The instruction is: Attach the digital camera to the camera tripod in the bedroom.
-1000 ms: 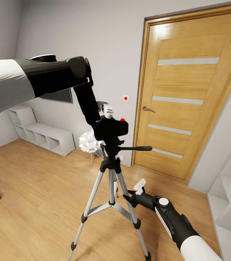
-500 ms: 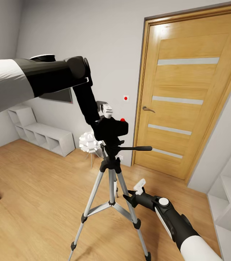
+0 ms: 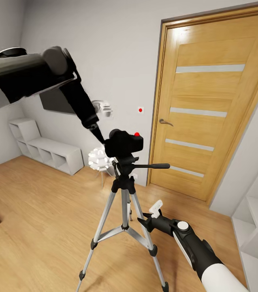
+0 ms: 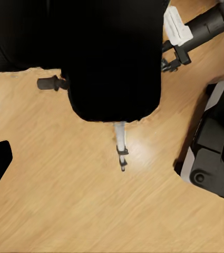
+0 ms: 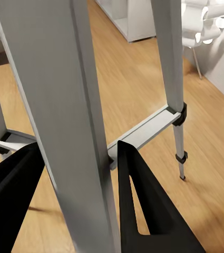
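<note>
The digital camera (image 3: 124, 144) is a boxy matte-black body with a rounded hump and a small red dot on top. It sits on the black pan head of the camera tripod (image 3: 122, 211), level, in front of the pale grey wall and left of the wooden door (image 3: 210, 109). A slim black side handle projects from the head toward the door.

The tripod has three smooth silver metal legs with black joints and feet, braced by flat silver struts to a centre column. It stands on the light wood plank floor (image 3: 35, 219).

The left gripper (image 3: 103, 108) is black, blurred, and apart from the camera, up and to its left; whether its jaws are released or clenched cannot be told.

The right gripper (image 5: 75, 195) is low beside the tripod. Its tapered black jaws are spread, one on either side of a grey leg, with gaps visible.

White cube shelves (image 3: 47, 152) line the wall.
</note>
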Tool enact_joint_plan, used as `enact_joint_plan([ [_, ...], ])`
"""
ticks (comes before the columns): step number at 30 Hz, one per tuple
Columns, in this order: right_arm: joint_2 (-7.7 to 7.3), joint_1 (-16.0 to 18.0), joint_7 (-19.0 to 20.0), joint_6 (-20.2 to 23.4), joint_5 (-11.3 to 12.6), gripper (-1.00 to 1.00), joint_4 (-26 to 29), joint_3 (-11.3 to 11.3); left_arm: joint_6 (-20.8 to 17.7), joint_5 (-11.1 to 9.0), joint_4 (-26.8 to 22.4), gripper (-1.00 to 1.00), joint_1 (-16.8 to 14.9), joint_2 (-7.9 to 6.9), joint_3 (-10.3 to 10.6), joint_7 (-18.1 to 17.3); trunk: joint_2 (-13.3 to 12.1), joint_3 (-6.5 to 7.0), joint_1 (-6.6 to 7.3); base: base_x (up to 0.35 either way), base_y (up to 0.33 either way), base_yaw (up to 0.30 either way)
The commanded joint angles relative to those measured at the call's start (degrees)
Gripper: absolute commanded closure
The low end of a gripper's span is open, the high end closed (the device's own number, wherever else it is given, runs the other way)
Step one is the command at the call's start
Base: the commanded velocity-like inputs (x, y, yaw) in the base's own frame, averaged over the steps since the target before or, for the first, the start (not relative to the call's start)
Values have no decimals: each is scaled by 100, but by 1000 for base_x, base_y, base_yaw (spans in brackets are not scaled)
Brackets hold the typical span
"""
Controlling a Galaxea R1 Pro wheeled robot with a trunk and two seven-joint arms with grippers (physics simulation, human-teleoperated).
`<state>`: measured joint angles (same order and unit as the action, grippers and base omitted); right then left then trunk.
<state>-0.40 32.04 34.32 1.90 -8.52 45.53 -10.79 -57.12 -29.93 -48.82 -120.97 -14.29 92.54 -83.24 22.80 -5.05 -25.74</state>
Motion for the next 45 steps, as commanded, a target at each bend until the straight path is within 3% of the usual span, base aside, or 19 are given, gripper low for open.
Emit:
enact_joint_plan([
  [1, -4, 4, -330, 21, 51, 100, 16, -19, -68, -7, -93, -100, -9, -121, -75, -13, 12, -15, -5, 0, 0, 0],
  [5, -4, 4, -330, 21, 49, 100, 17, -19, -94, 20, -458, -100, 13, -599, -295, 3, 12, -15, -5, 0, 0, 0],
  [11, -5, 4, -330, 21, 50, 100, 17, -20, -109, 30, -859, -100, 85, -1237, -412, 20, 12, -15, -5, 0, 0, 0],
  [20, -8, 4, -330, 21, 50, 100, 17, -24, -103, 38, -1077, -100, 589, -1891, -485, 26, 12, -15, -5, 0, 0, 0],
  [26, -10, 4, -330, 20, 52, 100, 17, -24, -105, 28, -1071, -100, 1105, -2080, -532, 79, 12, -15, -5, 0, 0, 0],
  [30, -10, 4, -330, 21, 52, 100, 17, -23, -103, 26, -1052, -100, 1492, -2126, -698, 200, 12, -15, -5, 0, 0, 0],
  [37, -11, 4, -330, 21, 49, 100, 17, -25, -98, 30, -1012, -100, 2074, -2181, -1146, 307, 12, -15, -5, 0, 0, 0],
  [45, -12, 4, -330, 21, 52, 100, 17, -24, -75, 31, -906, -100, 3135, -2373, -1891, 366, 12, -15, -5, 0, 0, 0],
])
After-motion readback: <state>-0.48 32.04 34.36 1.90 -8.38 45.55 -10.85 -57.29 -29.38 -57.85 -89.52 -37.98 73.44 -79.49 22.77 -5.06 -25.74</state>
